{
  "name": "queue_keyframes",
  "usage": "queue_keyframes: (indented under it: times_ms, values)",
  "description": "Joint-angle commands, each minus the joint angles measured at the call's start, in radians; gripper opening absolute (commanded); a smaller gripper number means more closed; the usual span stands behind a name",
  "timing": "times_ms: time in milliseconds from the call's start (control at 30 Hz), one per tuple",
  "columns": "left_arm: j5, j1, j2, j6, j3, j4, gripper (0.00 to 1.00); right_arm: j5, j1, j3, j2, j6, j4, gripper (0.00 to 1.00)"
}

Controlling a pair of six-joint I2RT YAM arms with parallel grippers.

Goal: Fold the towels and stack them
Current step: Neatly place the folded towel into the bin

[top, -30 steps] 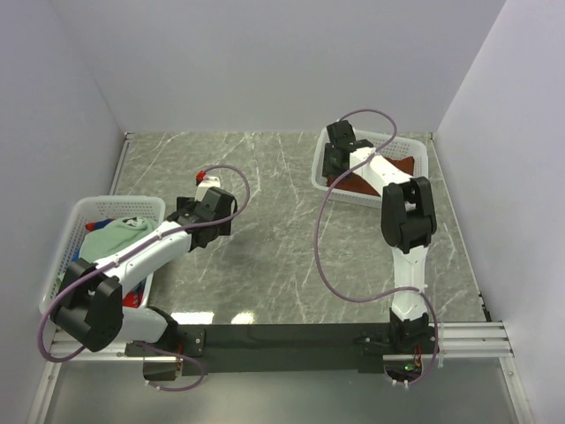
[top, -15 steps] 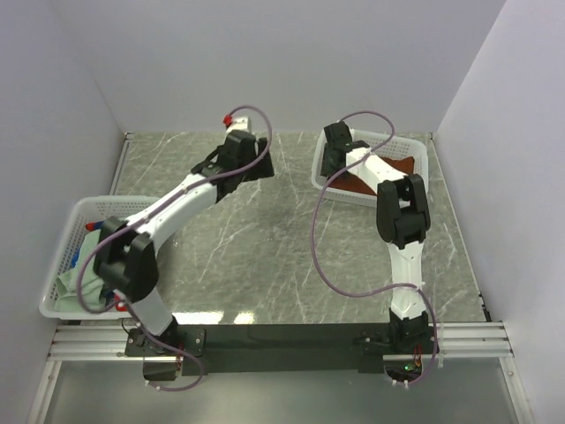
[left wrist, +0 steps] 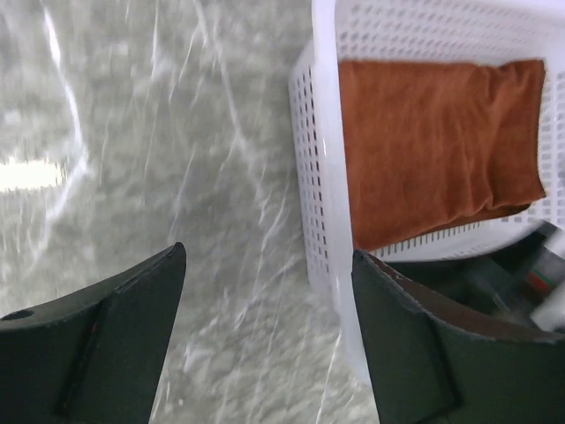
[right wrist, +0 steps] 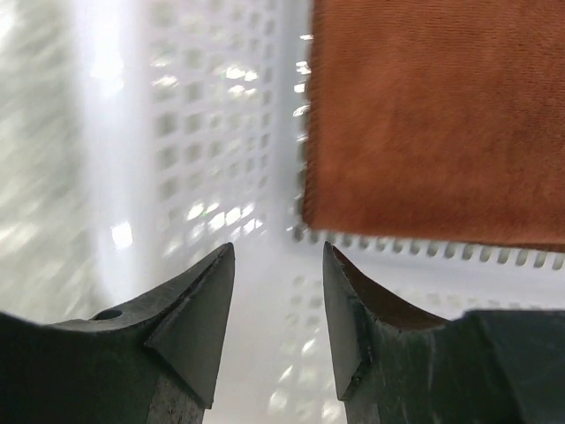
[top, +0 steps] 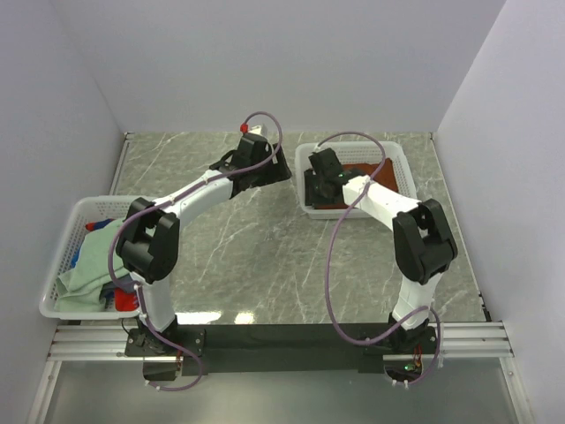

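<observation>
Top view: my left arm point(top: 203, 185) has swung away from the near-left basket point(top: 62, 231) over the last second. It now reaches across the grey marble tabletop point(top: 247, 256) to the far centre. The left jaws arrive just beside the left wall of the far basket point(top: 408, 181). That white mesh basket has slid left and a little nearer than it sat a second ago. My right arm point(top: 380, 201) has folded in with it, its jaws at the basket's near-left corner. The rust-brown towel point(top: 380, 172) lies flat inside the far basket. A crumpled mint-green towel point(top: 88, 265) and some brighter cloths wait, unfolded, in the near-left basket.

Left wrist view: the left jaws stand wide apart, released, with nothing held. The far basket's point(left wrist: 320, 132) left wall runs down between them, close to the right finger. The rust-brown towel point(left wrist: 433, 141) shows as a neat folded rectangle beyond it.

Right wrist view: the right jaws sit half closed inside the far basket, its white plastic wall to their left. I judge them to be pushing it from inside, since the basket has travelled with them. The rust-brown towel point(right wrist: 433, 115) lies just past the tips, untouched.

I read this as repositioning the stacking basket; no towel is in hand.
</observation>
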Motion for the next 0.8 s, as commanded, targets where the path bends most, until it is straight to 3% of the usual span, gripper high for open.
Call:
queue_keyframes:
  times_ms: [0,267,633,767]
  values:
    - [0.058,-0.002,-0.058,-0.069,-0.071,0.065,0.81,-0.023,0.051,-0.053,-0.086,0.025,0.068,0.52]
    - [0.1,-0.013,-0.003,-0.139,-0.068,0.079,0.74,0.082,0.057,-0.023,-0.094,-0.035,0.065,0.52]
    - [0.127,-0.033,0.109,-0.17,0.018,0.113,0.6,0.06,0.021,0.036,0.006,-0.059,0.109,0.52]
    - [0.154,-0.033,0.135,-0.182,0.027,0.139,0.39,0.037,0.006,0.053,0.03,-0.061,0.128,0.52]
